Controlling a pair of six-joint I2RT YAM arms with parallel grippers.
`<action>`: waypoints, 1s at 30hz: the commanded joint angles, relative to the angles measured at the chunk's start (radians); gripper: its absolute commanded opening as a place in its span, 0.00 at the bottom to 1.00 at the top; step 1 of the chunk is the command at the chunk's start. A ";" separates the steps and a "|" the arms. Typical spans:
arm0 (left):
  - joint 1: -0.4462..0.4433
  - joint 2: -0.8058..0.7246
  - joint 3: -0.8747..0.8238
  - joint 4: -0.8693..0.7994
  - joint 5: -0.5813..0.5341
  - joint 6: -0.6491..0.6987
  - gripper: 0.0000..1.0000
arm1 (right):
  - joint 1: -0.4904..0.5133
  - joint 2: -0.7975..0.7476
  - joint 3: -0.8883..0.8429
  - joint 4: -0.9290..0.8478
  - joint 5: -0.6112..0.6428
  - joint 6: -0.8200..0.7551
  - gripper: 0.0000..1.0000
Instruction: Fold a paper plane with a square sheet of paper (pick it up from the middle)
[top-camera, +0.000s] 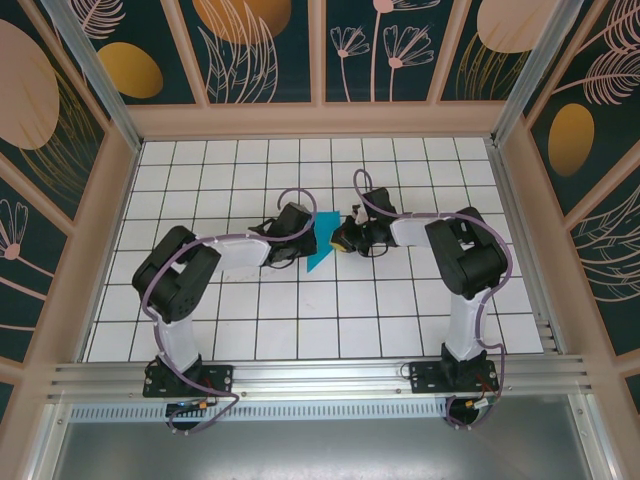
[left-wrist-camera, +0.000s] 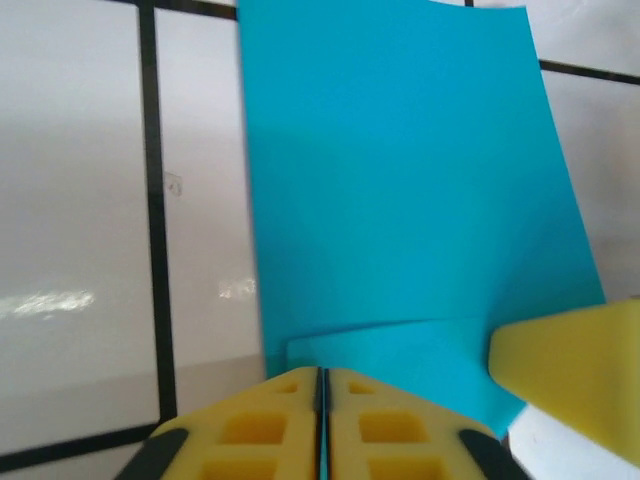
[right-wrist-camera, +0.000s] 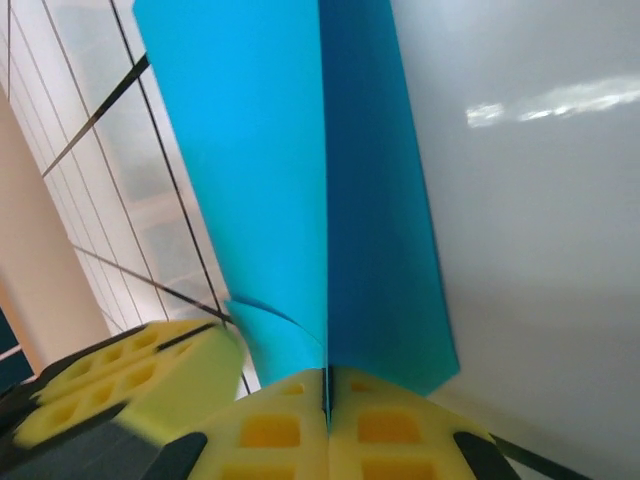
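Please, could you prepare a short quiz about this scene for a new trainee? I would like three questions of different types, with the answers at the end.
1. True or false: the left end effector hangs wide open, away from the sheet of paper.
2. What is the right end effector shut on? A) a fold of the sheet of paper B) a cable C) nothing
3. Fill in: the grid lines on the white table are ___.
Key: 1 false, it is nearly shut, close over the paper; 2 A; 3 black.
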 joint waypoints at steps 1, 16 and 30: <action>0.007 -0.113 0.023 -0.033 -0.052 0.033 0.23 | -0.013 -0.062 -0.010 0.015 0.056 0.013 0.00; 0.007 -0.264 -0.183 0.342 0.111 0.394 0.64 | 0.024 -0.197 -0.034 -0.058 0.235 0.246 0.00; 0.007 -0.103 -0.283 0.628 0.221 0.560 0.62 | 0.037 -0.116 0.070 -0.138 0.221 0.322 0.00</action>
